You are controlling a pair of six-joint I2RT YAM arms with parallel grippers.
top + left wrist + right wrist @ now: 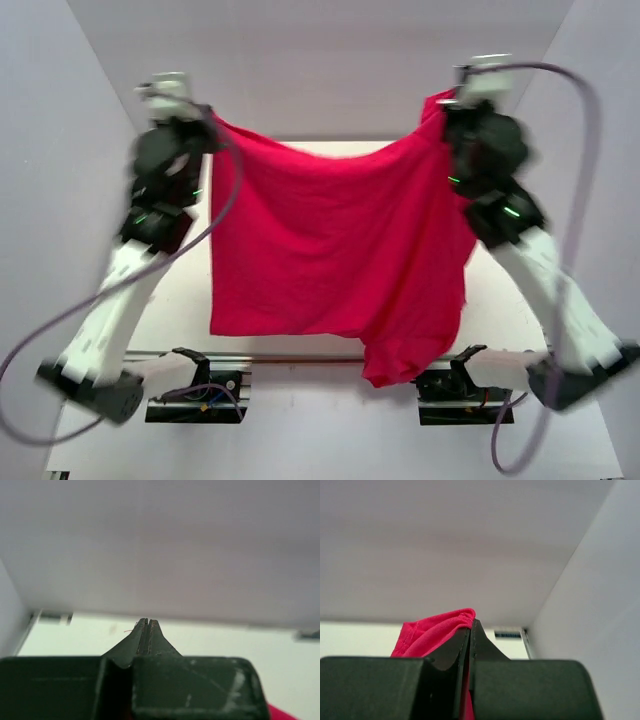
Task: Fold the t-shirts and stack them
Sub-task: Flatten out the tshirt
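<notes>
Hanging above the pale counter (185, 300), the plain crimson-pink cloth t-shirt (330, 240) spreads lengthwise left to right, its upper corners clenched by left claw (205, 118) and right claw (447, 103).

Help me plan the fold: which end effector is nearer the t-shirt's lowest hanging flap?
Right. The right end effector pinches the t-shirt corner above the flap; the left end effector pinches the opposite corner.
</notes>
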